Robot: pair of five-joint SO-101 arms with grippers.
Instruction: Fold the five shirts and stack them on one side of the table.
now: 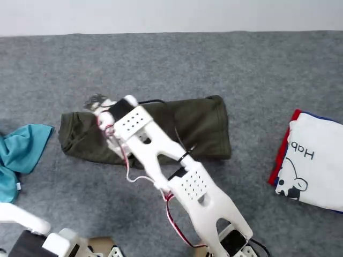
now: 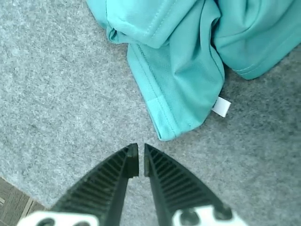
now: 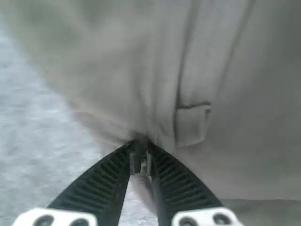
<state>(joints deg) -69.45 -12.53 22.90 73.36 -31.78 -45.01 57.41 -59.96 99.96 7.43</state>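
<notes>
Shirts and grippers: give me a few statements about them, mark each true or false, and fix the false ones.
1. The right gripper is shut on the edge of the olive shirt. True.
2. The left gripper holds the teal shirt. False: it is shut on nothing, over bare table beside that shirt.
3. The white shirt lies on top of a red-edged pile. True.
4. The olive shirt touches the white shirt. False: grey table lies between them.
</notes>
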